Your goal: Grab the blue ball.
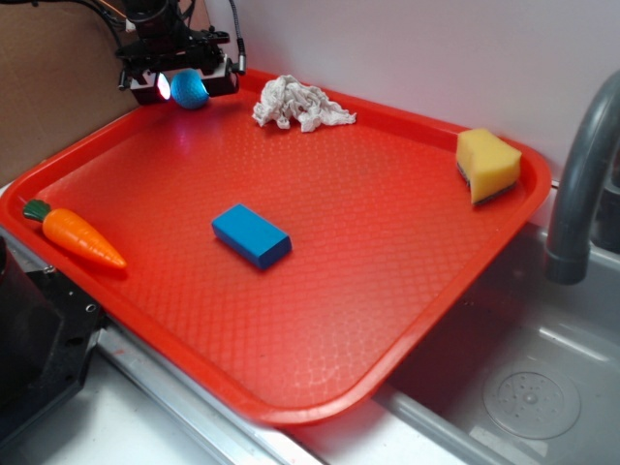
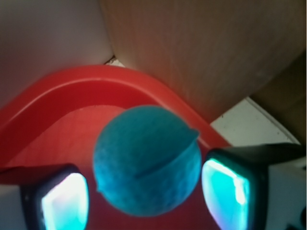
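Note:
The blue ball [image 1: 190, 90] [image 2: 146, 160] is a small teal textured sphere in the far left corner of the red tray [image 1: 387, 291]. My gripper [image 1: 186, 85] [image 2: 145, 191] hangs over that corner and straddles the ball. In the wrist view one glowing pad [image 2: 64, 203] stands left of the ball with a thin strip of red tray between them. The other pad [image 2: 225, 191] is at the ball's right edge. The jaws are open, close around the ball.
On the tray lie a flat blue block [image 1: 252, 235], a toy carrot [image 1: 77, 235] at the left rim, a crumpled white cloth [image 1: 300, 104] at the back and a yellow sponge [image 1: 487, 165] at the right corner. A grey faucet [image 1: 581, 184] and sink are on the right. A brown board [image 2: 206, 52] stands behind the corner.

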Controlling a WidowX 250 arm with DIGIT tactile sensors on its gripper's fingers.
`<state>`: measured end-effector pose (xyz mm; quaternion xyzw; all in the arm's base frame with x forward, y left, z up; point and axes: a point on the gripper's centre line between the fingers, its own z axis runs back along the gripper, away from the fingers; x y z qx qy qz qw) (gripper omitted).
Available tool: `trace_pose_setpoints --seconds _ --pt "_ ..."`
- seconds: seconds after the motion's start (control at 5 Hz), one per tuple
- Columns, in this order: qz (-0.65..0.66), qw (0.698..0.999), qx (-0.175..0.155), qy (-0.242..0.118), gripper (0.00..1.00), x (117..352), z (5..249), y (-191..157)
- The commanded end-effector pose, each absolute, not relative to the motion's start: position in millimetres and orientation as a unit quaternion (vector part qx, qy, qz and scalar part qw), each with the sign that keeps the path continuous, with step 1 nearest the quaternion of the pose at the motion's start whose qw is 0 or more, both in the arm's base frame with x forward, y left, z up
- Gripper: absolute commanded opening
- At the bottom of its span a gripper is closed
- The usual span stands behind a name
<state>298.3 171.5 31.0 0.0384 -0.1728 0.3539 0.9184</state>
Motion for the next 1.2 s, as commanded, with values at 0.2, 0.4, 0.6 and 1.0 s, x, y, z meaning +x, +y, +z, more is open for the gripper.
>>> trace_pose_setpoints --seconds 0.2,0.4,0.6,1.0 --pt "0.364 0.912 0.055 -0.181 0.00 299 47 183" --pt "0.342 0.926 0.042 -0.156 0.00 294 64 170" --pt "0.303 0.940 0.015 -0.155 0.00 267 115 125" --pt "0.311 0.946 -0.054 -0.070 0.00 218 159 81"
